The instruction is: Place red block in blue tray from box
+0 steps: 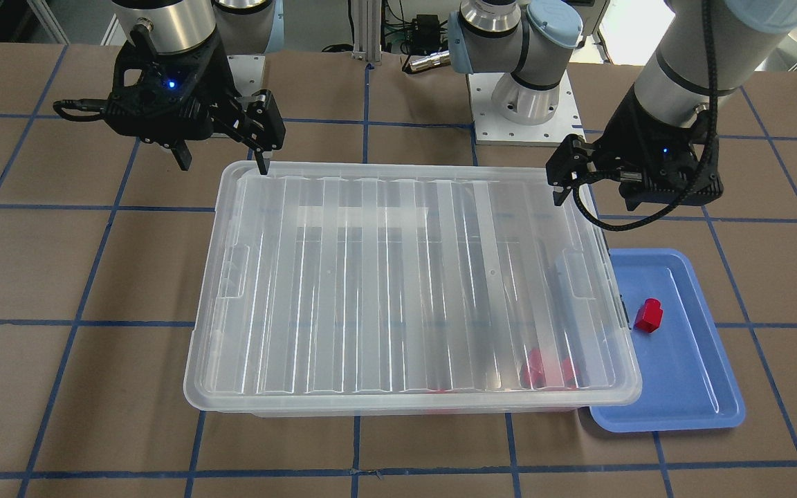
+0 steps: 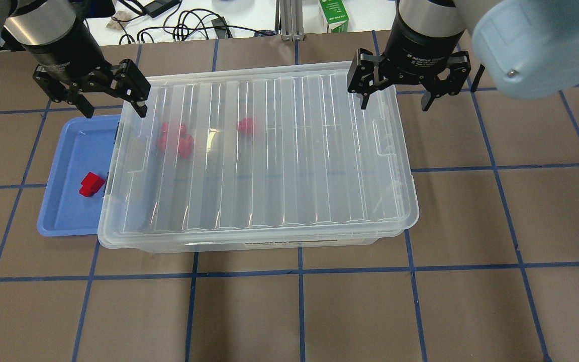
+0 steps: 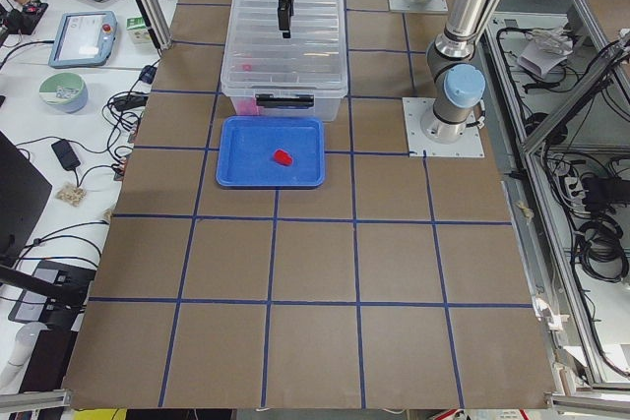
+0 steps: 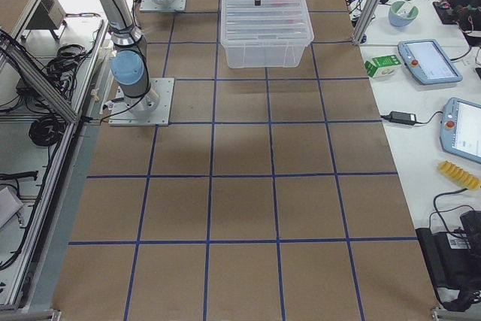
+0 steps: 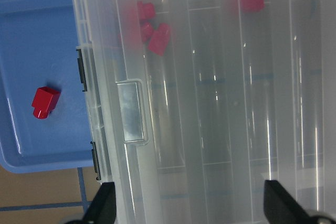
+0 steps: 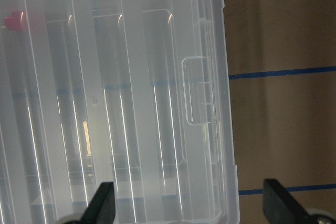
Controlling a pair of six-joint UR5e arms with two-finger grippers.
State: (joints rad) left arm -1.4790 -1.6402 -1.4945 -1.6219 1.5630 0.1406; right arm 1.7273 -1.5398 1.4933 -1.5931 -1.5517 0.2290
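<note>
Tabletop (image 2: pixel 470 226) carrying one box (image 2: pixel 269 242), its lid (image 2: pixel 294 125) sitting closed on top; one tray (image 2: pixel 68 151) lying just beside the box's end on the left arm's side; two pincers, left pincer (image 2: pixel 114 106) and right pincer (image 2: pixel 395 103), hovering over opposite box ends, both spread wide and gripping nothing; one red block (image 2: pixel 91 184) resting in the tray, so placement is looking done, with only the arms' retreat left; four more blocks (image 2: pixel 176 138) showing through the lid, three clustered, one apart.
</note>
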